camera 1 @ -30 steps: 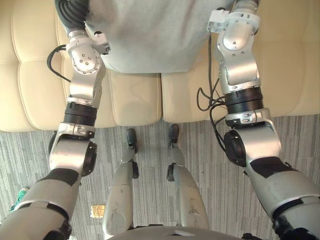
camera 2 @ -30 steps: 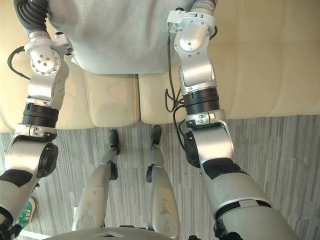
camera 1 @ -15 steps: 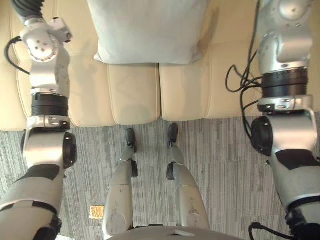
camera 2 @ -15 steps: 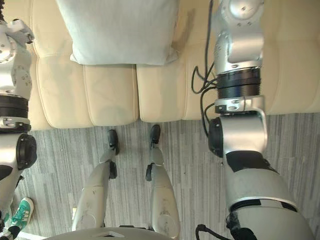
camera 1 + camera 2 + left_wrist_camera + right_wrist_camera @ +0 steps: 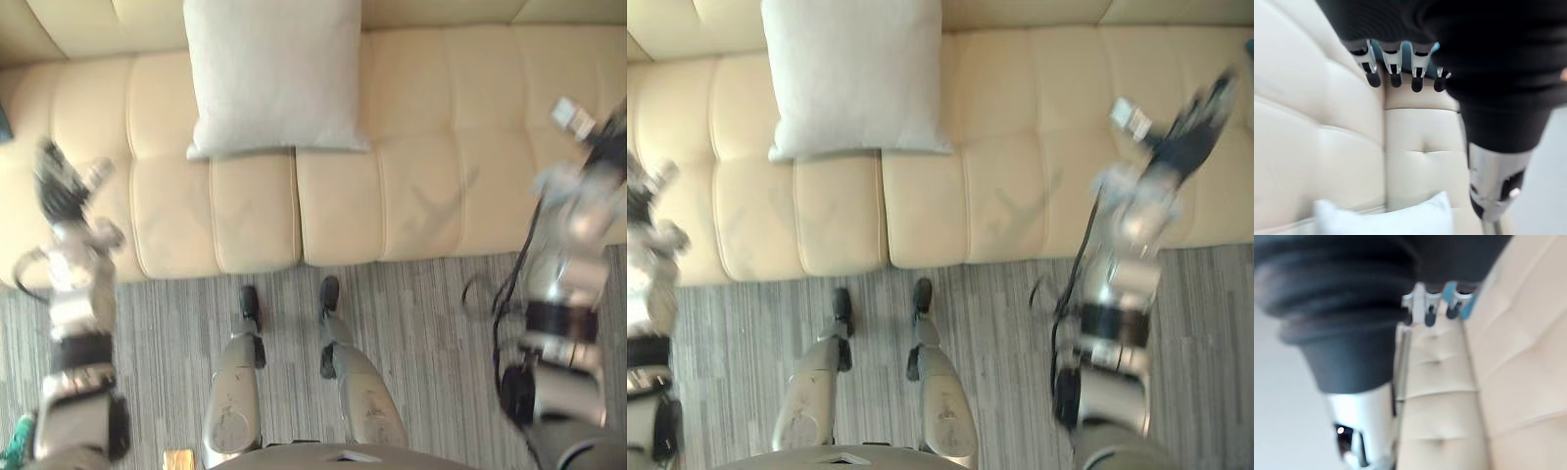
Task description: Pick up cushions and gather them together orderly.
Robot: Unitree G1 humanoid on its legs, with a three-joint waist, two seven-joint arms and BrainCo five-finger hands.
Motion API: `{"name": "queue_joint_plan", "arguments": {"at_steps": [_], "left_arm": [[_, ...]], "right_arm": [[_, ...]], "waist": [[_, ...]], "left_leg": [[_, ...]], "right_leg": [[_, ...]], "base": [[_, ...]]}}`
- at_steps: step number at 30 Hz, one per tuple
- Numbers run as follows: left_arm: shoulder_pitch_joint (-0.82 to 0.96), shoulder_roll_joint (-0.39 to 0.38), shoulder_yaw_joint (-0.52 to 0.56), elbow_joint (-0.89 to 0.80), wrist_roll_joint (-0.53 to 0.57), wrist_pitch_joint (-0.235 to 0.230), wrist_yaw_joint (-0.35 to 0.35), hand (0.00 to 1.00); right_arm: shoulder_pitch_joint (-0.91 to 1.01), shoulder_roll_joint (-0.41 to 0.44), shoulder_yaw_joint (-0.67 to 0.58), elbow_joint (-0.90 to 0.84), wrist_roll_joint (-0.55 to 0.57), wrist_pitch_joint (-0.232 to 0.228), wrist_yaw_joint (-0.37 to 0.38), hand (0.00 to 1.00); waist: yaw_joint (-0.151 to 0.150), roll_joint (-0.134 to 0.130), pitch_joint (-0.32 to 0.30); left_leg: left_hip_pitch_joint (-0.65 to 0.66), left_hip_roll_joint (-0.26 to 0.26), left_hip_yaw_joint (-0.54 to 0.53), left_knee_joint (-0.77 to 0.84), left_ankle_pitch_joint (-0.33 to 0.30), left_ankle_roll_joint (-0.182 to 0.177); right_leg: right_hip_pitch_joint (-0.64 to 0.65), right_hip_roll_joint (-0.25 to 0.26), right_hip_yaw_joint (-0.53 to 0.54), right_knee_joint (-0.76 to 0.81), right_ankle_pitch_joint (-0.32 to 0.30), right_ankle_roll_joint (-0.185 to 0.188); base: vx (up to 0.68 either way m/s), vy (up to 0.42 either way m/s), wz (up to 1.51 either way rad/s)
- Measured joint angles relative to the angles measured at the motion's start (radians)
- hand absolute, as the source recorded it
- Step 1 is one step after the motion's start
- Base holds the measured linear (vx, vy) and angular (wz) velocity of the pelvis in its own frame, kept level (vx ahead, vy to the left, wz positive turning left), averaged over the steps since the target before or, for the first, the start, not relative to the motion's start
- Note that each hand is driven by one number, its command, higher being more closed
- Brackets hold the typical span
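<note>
**Pale cushion sits on sofa, both hands wide and empty**

A cream tufted sofa (image 5: 441, 147) spans the scene above a grey striped carpet (image 5: 441, 323). On its seat, left of centre, a pale grey cushion (image 5: 274, 78) sits with its upper edge at the backrest, apart from both hands.

The robot's arms are held out to either side. The left hand (image 5: 57, 186) hangs over the sofa's left end and the right hand (image 5: 1200, 113) over the seat towards the right end, each well apart from the cushion. In the left wrist view the fingers (image 5: 1393, 73) sit in a loose row, released and grasping nothing. In the right wrist view the fingers (image 5: 1427, 313) look equally slack, with bare upholstery beyond them.

The cushion looks plump, soft and light. Its fabric cover should give under the fingers rather than slip, and nothing about it seems fragile. Being broad and floppy, it would likely sag from a one-handed corner pinch. A hand on each side edge, pressing inward, appears the steadier hold.

As for holders, the sofa seat does that work here, carrying this cushion.

A small teal patch (image 5: 1436, 46) shows past the left fingers, and another (image 5: 1465, 308) past the right. Whether they are further cushions cannot be told.
</note>
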Motion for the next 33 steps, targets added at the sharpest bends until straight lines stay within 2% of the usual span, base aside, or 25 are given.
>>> {"name": "queue_joint_plan", "arguments": {"at_steps": [1, 2, 3, 4, 5, 7, 8, 10, 14, 17, 20, 23, 24, 25, 26, 27, 28, 29, 30, 31, 32, 33], "left_arm": [[0.035, -0.03, -0.003, 0.003, 0.008, 0.002, -0.006, 0.0], [0.128, -0.107, -0.006, 0.04, 0.025, 0.01, -0.026, 0.0], [0.177, -0.142, -0.006, 0.094, 0.032, 0.017, -0.041, 0.0], [0.198, -0.155, -0.007, 0.124, 0.044, 0.023, -0.048, 0.0], [0.255, -0.187, -0.008, 0.207, 0.079, 0.031, -0.069, 0.0], [0.312, -0.226, -0.004, 0.304, 0.102, 0.042, -0.091, 0.0], [0.323, -0.234, -0.003, 0.33, 0.115, 0.045, -0.094, 0.0], [0.363, -0.273, 0.007, 0.452, 0.151, 0.059, -0.106, 0.0], [0.376, -0.302, 0.036, 0.601, 0.202, 0.071, -0.102, 0.0], [0.378, -0.296, 0.055, 0.64, 0.232, 0.078, -0.084, 0.0], [0.377, -0.292, 0.055, 0.657, 0.238, 0.083, -0.081, 0.0], [0.363, -0.29, 0.052, 0.656, 0.237, 0.09, -0.066, 0.0], [0.359, -0.289, 0.052, 0.656, 0.237, 0.09, -0.061, 0.0], [0.349, -0.296, 0.058, 0.651, 0.237, 0.092, -0.057, 0.0], [0.331, -0.298, 0.057, 0.635, 0.237, 0.09, -0.046, 0.0], [0.324, -0.295, 0.057, 0.628, 0.237, 0.089, -0.042, 0.0], [0.316, -0.291, 0.071, 0.616, 0.235, 0.09, -0.034, 0.0], [0.318, -0.289, 0.073, 0.609, 0.234, 0.09, -0.023, 0.0], [0.317, -0.29, 0.073, 0.608, 0.234, 0.09, -0.019, 0.0], [0.308, -0.298, 0.072, 0.605, 0.234, 0.091, -0.017, 0.0], [0.278, -0.304, 0.067, 0.603, 0.224, 0.091, -0.015, 0.0], [0.27, -0.312, 0.057, 0.603, 0.22, 0.09, -0.014, 0.0]], "right_arm": [[0.045, 0.025, 0.0, 0.001, -0.009, 0.001, 0.015, 0.0], [0.163, 0.099, 0.005, 0.011, -0.05, 0.003, 0.052, 0.0], [0.228, 0.14, 0.007, 0.039, -0.085, 0.003, 0.076, 0.0], [0.255, 0.158, 0.008, 0.059, -0.112, 0.008, 0.087, 0.0], [0.333, 0.202, 0.018, 0.121, -0.199, 0.021, 0.116, 0.0], [0.408, 0.245, 0.042, 0.212, -0.294, 0.028, 0.124, 0.0], [0.418, 0.255, 0.047, 0.242, -0.31, 0.032, 0.125, 0.0], [0.438, 0.294, 0.054, 0.409, -0.354, 0.045, 0.147, 0.0], [0.437, 0.307, 0.048, 0.667, -0.413, 0.066, 0.166, 0.0], [0.444, 0.308, 0.035, 0.774, -0.43, 0.087, 0.169, 0.0], [0.449, 0.308, 0.03, 0.823, -0.431, 0.099, 0.175, 0.0], [0.449, 0.32, 0.036, 0.83, -0.43, 0.107, 0.189, 0.0], [0.449, 0.323, 0.042, 0.83, -0.43, 0.107, 0.188, 0.0], [0.432, 0.324, 0.052, 0.823, -0.431, 0.105, 0.189, 0.0], [0.426, 0.322, 0.054, 0.824, -0.43, 0.106, 0.189, 0.0], [0.426, 0.325, 0.054, 0.825, -0.43, 0.106, 0.188, 0.0], [0.426, 0.337, 0.055, 0.828, -0.43, 0.106, 0.186, 0.0], [0.424, 0.345, 0.068, 0.828, -0.43, 0.106, 0.186, 0.0], [0.415, 0.348, 0.077, 0.826, -0.43, 0.106, 0.185, 0.0], [0.383, 0.356, 0.094, 0.827, -0.43, 0.107, 0.185, 0.0], [0.34, 0.363, 0.097, 0.821, -0.429, 0.106, 0.182, 0.0], [0.324, 0.361, 0.102, 0.818, -0.429, 0.106, 0.179, 0.0]], "waist": [[0.0, 0.003, -0.008], [0.001, 0.012, -0.042], [0.0, 0.015, -0.072], [-0.001, 0.016, -0.084], [-0.001, 0.015, -0.124], [0.001, 0.011, -0.18], [0.0, 0.01, -0.192], [0.001, 0.005, -0.236], [0.0, -0.01, -0.267], [-0.001, -0.017, -0.284], [-0.004, -0.021, -0.283], [-0.004, -0.025, -0.259], [-0.003, -0.028, -0.252], [0.004, 0.007, -0.252], [0.001, -0.003, -0.253], [0.003, -0.006, -0.248], [0.005, -0.029, -0.253], [0.016, -0.048, -0.255], [0.022, -0.054, -0.253], [0.033, -0.062, -0.251], [0.048, -0.063, -0.25], [0.054, -0.046, -0.243]], "left_leg": [[0.012, -0.001, -0.001, -0.001, -0.005, -0.001], [0.044, -0.004, -0.001, -0.003, -0.017, 0.0], [0.066, -0.006, -0.001, -0.009, -0.023, -0.004], [0.083, -0.007, -0.001, -0.013, -0.026, -0.005], [0.132, -0.011, 0.001, -0.025, -0.04, -0.011], [0.186, -0.018, 0.011, -0.037, -0.054, -0.011], [0.2, -0.02, 0.015, -0.041, -0.056, -0.01], [0.262, -0.028, 0.04, -0.059, -0.072, -0.003], [0.342, -0.048, 0.053, -0.098, -0.074, -0.002], [0.394, -0.065, 0.036, -0.129, -0.073, -0.001], [0.431, -0.076, 0.033, -0.135, -0.073, 0.0], [0.429, -0.068, 0.022, -0.076, -0.089, 0.027], [0.423, -0.067, 0.02, -0.067, -0.09, 0.031], [0.395, -0.04, 0.022, -0.056, -0.084, 0.054], [0.364, -0.035, -0.009, -0.049, -0.067, 0.052], [0.351, -0.035, -0.022, -0.046, -0.061, 0.051], [0.328, -0.033, -0.05, -0.033, -0.048, 0.045], [0.31, -0.033, -0.052, -0.025, -0.029, 0.039], [0.298, -0.033, -0.051, -0.017, -0.025, 0.036], [0.254, -0.029, -0.048, 0.009, -0.016, 0.023], [0.211, -0.015, -0.04, 0.012, 0.011, 0.007], [0.198, -0.004, -0.039, 0.008, 0.019, 0.0]], "right_leg": [[0.011, 0.0, 0.001, 0.0, -0.003, 0.001], [0.04, -0.001, 0.005, 0.0, -0.015, 0.004], [0.06, -0.002, 0.004, 0.0, -0.023, 0.01], [0.074, -0.003, 0.005, 0.0, -0.027, 0.011], [0.116, -0.003, 0.013, -0.001, -0.041, 0.018], [0.157, -0.007, 0.03, -0.001, -0.069, 0.031], [0.166, -0.009, 0.033, -0.001, -0.075, 0.027], [0.205, -0.02, 0.061, -0.007, -0.085, 0.037], [0.251, -0.031, 0.085, -0.007, -0.09, 0.044], [0.284, -0.038, 0.092, -0.007, -0.094, 0.049], [0.311, -0.042, 0.096, 0.006, -0.1, 0.054], [0.269, -0.049, 0.075, 0.176, -0.145, 0.071], [0.266, -0.05, 0.074, 0.19, -0.144, 0.073], [0.243, -0.047, 0.062, 0.254, -0.165, 0.092], [0.17, -0.073, 0.01, 0.523, -0.29, 0.061], [0.158, -0.087, -0.006, 0.621, -0.329, 0.067], [0.168, -0.116, -0.028, 0.745, -0.374, 0.094], [0.207, -0.137, -0.028, 0.765, -0.392, 0.107], [0.225, -0.145, -0.026, 0.751, -0.395, 0.107], [0.273, -0.148, -0.025, 0.638, -0.425, 0.118], [0.301, -0.118, -0.05, 0.504, -0.452, 0.099], [0.315, -0.104, -0.061, 0.45, -0.451, 0.099]], "base": [[0.12, 0.032, -0.03], [0.12, 0.04, -0.04], [0.07, 0.027, -0.03], [0.09, 0.032, -0.02], [0.08, 0.028, -0.02], [0.08, 0.035, -0.12], [0.03, 0.049, -0.25], [0.01, 0.057, -0.32], [0.0, 0.037, -0.23], [0.01, 0.029, -0.15], [0.01, 0.039, -0.06], [-0.01, 0.046, 0.09], [-0.09, 0.031, 0.17], [-0.11, 0.041, 0.4], [-0.11, 0.034, 0.54], [-0.06, -0.044, 0.75], [-0.03, -0.13, 0.51], [-0.04, -0.168, 0.37], [-0.08, -0.197, 0.03], [-0.17, -0.214, -0.18], [-0.19, -0.211, -0.25], [-0.24, -0.197, -0.31]]}}
